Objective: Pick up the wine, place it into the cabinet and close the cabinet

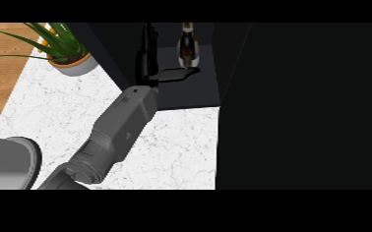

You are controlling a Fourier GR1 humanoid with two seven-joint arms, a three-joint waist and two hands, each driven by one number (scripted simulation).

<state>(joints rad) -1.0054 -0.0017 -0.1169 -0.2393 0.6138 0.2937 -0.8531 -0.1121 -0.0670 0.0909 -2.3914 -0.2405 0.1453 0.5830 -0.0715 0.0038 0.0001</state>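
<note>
The wine bottle stands upright inside the dark cabinet, toward its back. My left hand reaches into the cabinet just left of the bottle. Its fingers point straight toward the back and stay apart from the bottle. Its thumb stretches right and ends close to the bottle's base; whether it touches is unclear against the dark interior. The hand is open and nothing is curled round the bottle. The grey forearm crosses the white counter from the lower left. No right hand shows.
The open cabinet door fills the whole right side as a tall black panel. A potted green plant stands at the back left beside a strip of wood. A grey rounded object sits at the lower left edge.
</note>
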